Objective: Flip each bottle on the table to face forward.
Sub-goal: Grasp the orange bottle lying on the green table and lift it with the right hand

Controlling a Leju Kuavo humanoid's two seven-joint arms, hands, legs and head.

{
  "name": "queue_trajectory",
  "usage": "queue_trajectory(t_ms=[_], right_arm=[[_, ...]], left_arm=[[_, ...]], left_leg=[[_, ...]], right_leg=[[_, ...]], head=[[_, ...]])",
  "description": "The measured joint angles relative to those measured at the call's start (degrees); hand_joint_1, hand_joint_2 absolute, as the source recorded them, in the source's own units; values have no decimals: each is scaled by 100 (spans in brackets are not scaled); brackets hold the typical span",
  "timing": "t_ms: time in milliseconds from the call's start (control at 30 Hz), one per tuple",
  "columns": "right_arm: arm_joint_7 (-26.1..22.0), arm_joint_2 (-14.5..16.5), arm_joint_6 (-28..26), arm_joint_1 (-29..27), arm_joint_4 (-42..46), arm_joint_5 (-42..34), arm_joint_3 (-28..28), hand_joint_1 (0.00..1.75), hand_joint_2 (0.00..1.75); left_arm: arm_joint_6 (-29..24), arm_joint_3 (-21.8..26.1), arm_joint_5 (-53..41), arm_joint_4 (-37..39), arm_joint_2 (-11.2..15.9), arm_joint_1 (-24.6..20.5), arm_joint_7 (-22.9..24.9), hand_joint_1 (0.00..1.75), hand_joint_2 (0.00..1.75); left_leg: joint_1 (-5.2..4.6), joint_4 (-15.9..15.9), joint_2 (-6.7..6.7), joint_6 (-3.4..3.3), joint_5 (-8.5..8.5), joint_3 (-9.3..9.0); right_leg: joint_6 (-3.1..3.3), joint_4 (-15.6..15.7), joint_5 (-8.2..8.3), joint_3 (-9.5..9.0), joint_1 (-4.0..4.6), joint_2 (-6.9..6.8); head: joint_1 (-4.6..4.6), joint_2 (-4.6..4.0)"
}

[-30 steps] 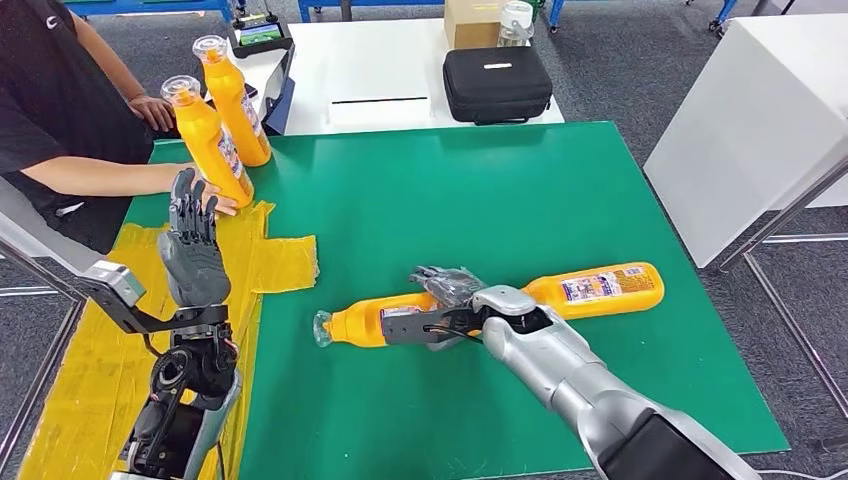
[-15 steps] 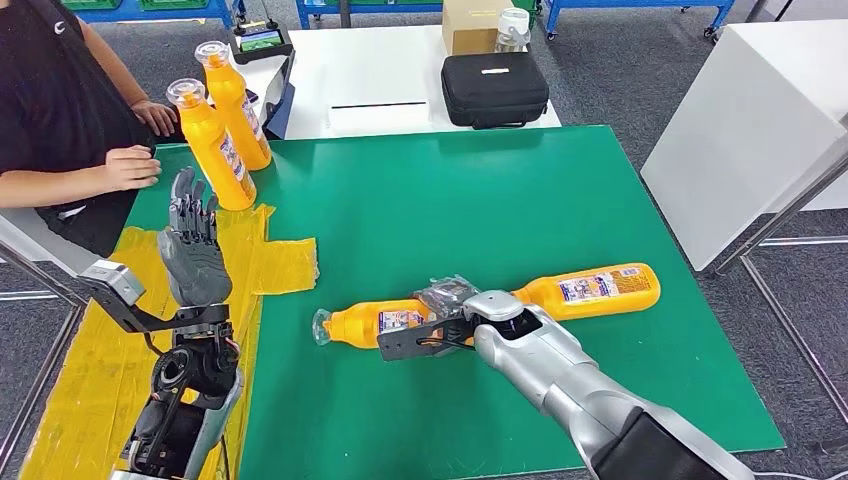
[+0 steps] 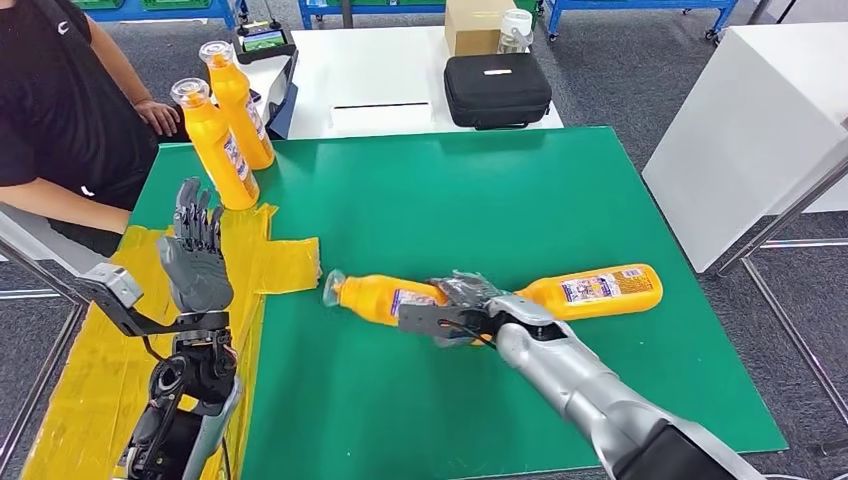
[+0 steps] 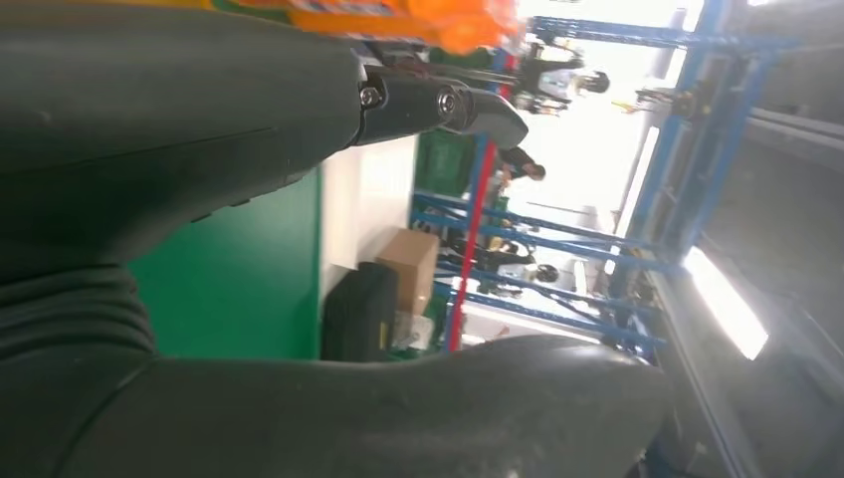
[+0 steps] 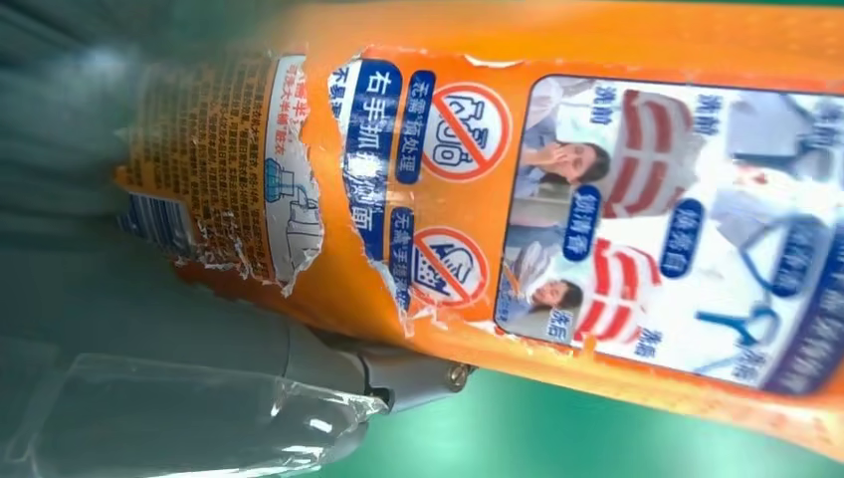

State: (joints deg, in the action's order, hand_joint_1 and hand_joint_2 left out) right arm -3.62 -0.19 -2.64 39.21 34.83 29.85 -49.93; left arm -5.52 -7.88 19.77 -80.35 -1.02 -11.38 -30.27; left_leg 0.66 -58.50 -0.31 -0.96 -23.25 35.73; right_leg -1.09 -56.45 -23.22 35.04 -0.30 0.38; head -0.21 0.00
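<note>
On the green table (image 3: 560, 190), the right hand (image 3: 462, 305) has its fingers clamped round a lying bottle (image 3: 385, 297), seemingly to turn it; the left hand (image 3: 195, 255) waits with fingers apart.

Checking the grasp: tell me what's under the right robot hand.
The right robot hand grips a lying orange bottle over its middle, above the green table. Its label partly shows; the covered part can't be seen.
</note>
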Motion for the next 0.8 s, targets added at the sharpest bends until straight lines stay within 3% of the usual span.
queue_trajectory(t_ms=[33,200,367,800], right_arm=[[-19,-93,-32,-85,207,-140,165,175,175],[-511,-414,-189,-455,1388,-837,899,175,175],[-571,-635,-193,-764,2344,-1009,1395,175,175],[-571,-732,-157,-1032,2818,-1048,1657,175,175]], left_arm=[[24,36,28,-9,8,55,20,0,175],[212,146,377,-19,49,160,253,0,175],[304,193,613,-17,62,277,341,0,175],[465,173,665,-69,38,375,516,0,175]], left_leg=[[-2,0,-1,-6,6,15],[-2,-3,0,-16,17,64],[0,-2,0,-15,15,83],[-1,-2,0,-12,11,105]], right_leg=[[-6,0,7,14,-2,-2],[-19,-2,24,66,-4,-1],[-20,-3,17,83,-1,-2],[-20,-3,17,102,-1,-1]], head=[[1,0],[-2,0],[-2,0],[-1,0]])
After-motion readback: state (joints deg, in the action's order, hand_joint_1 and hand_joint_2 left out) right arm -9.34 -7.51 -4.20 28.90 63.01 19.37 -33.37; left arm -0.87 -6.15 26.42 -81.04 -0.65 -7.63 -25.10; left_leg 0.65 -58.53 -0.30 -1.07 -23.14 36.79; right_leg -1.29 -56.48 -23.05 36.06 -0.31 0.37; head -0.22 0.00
